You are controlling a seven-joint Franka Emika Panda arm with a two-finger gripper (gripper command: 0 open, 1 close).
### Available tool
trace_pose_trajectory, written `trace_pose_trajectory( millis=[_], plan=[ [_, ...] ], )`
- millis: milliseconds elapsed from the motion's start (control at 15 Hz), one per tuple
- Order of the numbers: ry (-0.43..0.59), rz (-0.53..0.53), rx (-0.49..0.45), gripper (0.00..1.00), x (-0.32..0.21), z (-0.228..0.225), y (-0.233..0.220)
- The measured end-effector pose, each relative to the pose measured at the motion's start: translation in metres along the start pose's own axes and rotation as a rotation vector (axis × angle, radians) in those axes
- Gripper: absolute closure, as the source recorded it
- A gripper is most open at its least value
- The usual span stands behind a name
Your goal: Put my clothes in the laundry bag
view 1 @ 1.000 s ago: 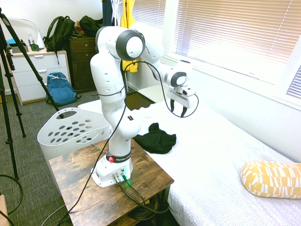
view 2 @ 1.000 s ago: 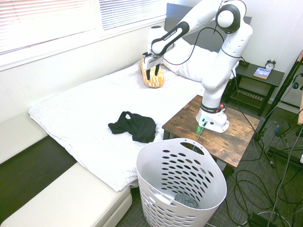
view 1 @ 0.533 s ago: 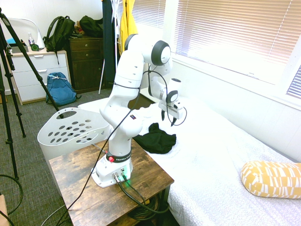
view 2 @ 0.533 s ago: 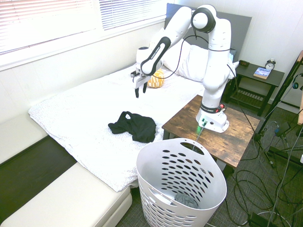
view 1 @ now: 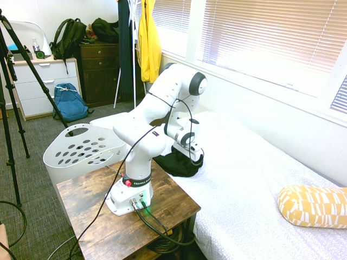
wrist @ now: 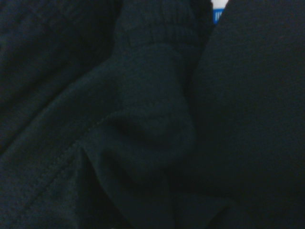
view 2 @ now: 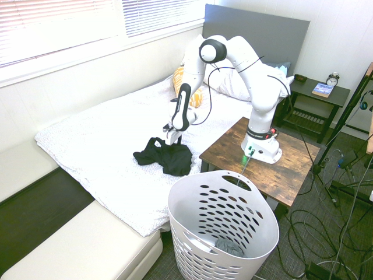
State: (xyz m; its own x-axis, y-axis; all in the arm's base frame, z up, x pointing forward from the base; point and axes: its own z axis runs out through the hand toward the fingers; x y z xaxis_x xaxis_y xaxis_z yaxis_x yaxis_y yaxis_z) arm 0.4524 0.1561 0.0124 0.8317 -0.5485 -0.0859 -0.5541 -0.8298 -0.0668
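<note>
**Q:** Clothes (view 2: 165,156) — where are they seen, and how is the gripper (view 2: 172,139) placed over them?

**A:** One crumpled black garment is shown lying on the white bedspread (view 2: 105,146), near the bed's edge beside the wooden side table (view 2: 233,153). The gripper is pointed straight down and is lowered right onto the garment's upper folds. Its fingers are set apart, fully spread; nothing is clamped between them. Whether the fingertips are actually pressed into the cloth cannot be told from the exterior views. The wrist view is filled almost entirely by dark fabric, with a ribbed elastic cuff (wrist: 157,24) and a stitched seam visible at close range.

**Q:** Can any writing be read?

**A:** A black band with small white lettering is seen round the arm's base (view 1: 133,183); it is too small to be read with certainty. A scrap of blue and white is glimpsed in the wrist view, illegible.

**Q:** What else is placed around?

**A:** The laundry bag (view 2: 224,227), a white plastic basket with rows of oval holes, is stood on the floor just beside the table's corner, close to the garment; something grey lies at its bottom. A yellow patterned pillow (view 1: 312,205) is laid farther up the bed. A yellow jacket (view 1: 149,46) is hung by the window, and a blue backpack (view 1: 69,102) is propped against a white dresser (view 1: 38,86). The path between garment and basket is partly occupied by the table's corner.
</note>
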Motion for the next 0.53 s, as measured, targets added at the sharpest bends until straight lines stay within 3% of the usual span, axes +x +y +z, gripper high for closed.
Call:
trace_pose_trajectory(
  millis=[533],
  plan=[
    [0.001,-0.001,0.013,1.00,0.0051,0.0130,-0.0008]
  ],
)
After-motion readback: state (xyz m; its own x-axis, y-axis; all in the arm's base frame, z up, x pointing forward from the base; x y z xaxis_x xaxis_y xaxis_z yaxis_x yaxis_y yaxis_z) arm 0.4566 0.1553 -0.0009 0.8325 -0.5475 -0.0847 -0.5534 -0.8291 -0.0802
